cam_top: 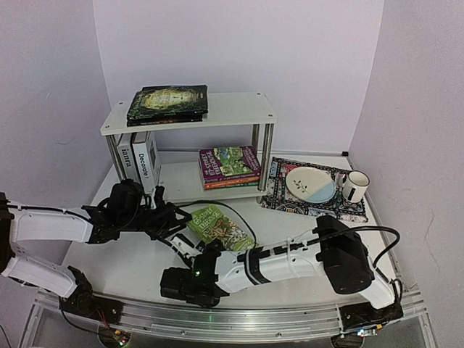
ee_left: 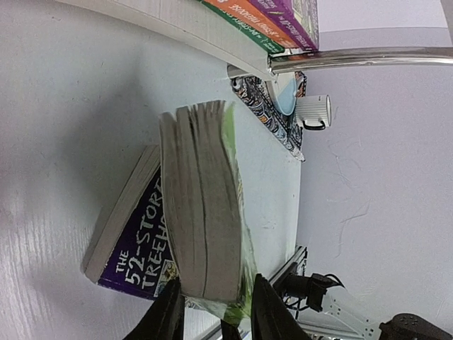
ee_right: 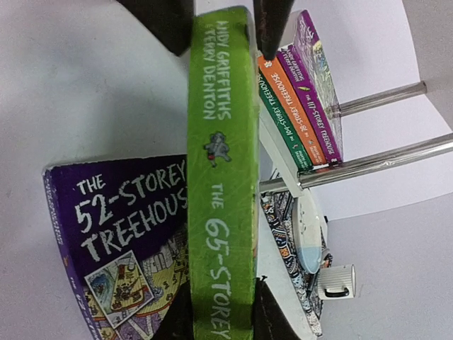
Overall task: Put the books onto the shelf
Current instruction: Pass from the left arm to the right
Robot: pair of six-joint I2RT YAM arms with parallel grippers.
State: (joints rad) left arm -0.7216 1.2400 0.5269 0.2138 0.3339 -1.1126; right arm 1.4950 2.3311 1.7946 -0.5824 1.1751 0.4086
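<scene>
A green "65-Storey" paperback [cam_top: 217, 226] is held on edge above the table, spine [ee_right: 219, 177] toward the right wrist camera and page edges [ee_left: 202, 212] toward the left one. My right gripper [ee_right: 221, 287] is shut on its near end, low in the top view [cam_top: 209, 250]. My left gripper [ee_left: 216, 283] clasps the other end [cam_top: 181, 217], its fingers [ee_right: 163, 21] touching both covers. A purple "52-Storey" book [ee_right: 120, 227] lies flat underneath. The white shelf [cam_top: 232, 109] holds dark books [cam_top: 168, 101] on top, with white hardbacks [cam_top: 138, 159] and stacked paperbacks [cam_top: 230, 167] below.
Right of the shelf lies a patterned mat [cam_top: 279, 196] carrying a plate [cam_top: 310, 183] and a white mug [cam_top: 354, 186]. A metal rail [cam_top: 239, 319] runs along the table's near edge. Chrome shelf posts [cam_top: 262, 156] stand just behind the held book.
</scene>
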